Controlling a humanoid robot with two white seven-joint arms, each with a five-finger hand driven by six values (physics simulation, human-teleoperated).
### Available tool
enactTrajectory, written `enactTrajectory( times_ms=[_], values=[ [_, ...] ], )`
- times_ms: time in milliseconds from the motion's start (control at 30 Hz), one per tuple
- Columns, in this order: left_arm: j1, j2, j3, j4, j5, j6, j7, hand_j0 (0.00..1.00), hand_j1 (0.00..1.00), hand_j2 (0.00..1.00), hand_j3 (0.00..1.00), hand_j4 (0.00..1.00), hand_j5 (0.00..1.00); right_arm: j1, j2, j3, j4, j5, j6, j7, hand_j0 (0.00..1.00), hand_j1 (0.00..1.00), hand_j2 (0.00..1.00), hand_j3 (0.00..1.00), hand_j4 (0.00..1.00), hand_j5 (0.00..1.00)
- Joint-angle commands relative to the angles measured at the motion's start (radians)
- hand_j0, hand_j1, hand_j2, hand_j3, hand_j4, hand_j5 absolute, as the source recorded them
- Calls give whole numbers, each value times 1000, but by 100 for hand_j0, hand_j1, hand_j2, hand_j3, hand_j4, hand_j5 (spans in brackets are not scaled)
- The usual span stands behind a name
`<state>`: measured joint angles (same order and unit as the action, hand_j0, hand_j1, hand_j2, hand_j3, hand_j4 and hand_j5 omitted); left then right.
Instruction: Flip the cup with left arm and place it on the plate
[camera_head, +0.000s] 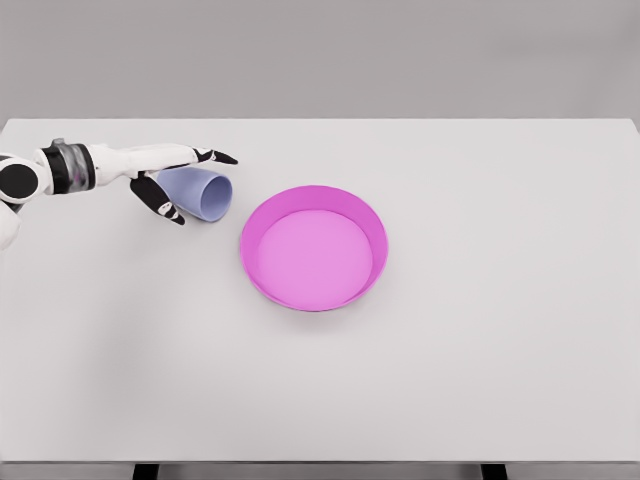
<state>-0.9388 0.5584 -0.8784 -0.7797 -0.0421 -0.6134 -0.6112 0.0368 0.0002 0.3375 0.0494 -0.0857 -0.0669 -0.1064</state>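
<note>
One pale blue cup (203, 192) lies on its side on the white table (480, 380), its mouth turned toward the single pink plate (313, 247) just to its right (the two are near but apart). The left hand (168, 178) reaches around it from the left, fingers (216, 156) over the top and thumb below, not yet grasping the cup. Behind the table stands a plain grey wall (320, 55).

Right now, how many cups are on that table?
1. The lavender cup lies on its side at the table's left, just left of the pink plate, with the left robot hand around it. Nothing seems hidden.
</note>
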Motion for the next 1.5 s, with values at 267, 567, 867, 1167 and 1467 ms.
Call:
enactTrajectory(
  times_ms=[267,567,867,1167,1467],
  values=[
    [0,2,3,5,-35,3,0,100,100,100,100,100,100,-2,0,0,0,0,-1,-1,100,100,100,100,100,100],
    [0,-6,12,5,-53,3,0,99,99,99,99,99,99,0,0,0,0,0,1,-1,100,100,100,100,100,100],
    [9,-9,10,5,-58,3,0,77,77,77,77,77,77,0,0,0,0,0,-1,1,100,100,100,100,100,100],
    [14,5,13,-44,67,3,0,72,72,72,72,72,72,0,0,0,1,0,1,-1,100,100,100,100,100,100],
    [35,51,12,-191,343,3,0,71,71,71,71,71,71,0,0,0,0,0,1,-1,100,100,100,100,100,100]
  ],
)
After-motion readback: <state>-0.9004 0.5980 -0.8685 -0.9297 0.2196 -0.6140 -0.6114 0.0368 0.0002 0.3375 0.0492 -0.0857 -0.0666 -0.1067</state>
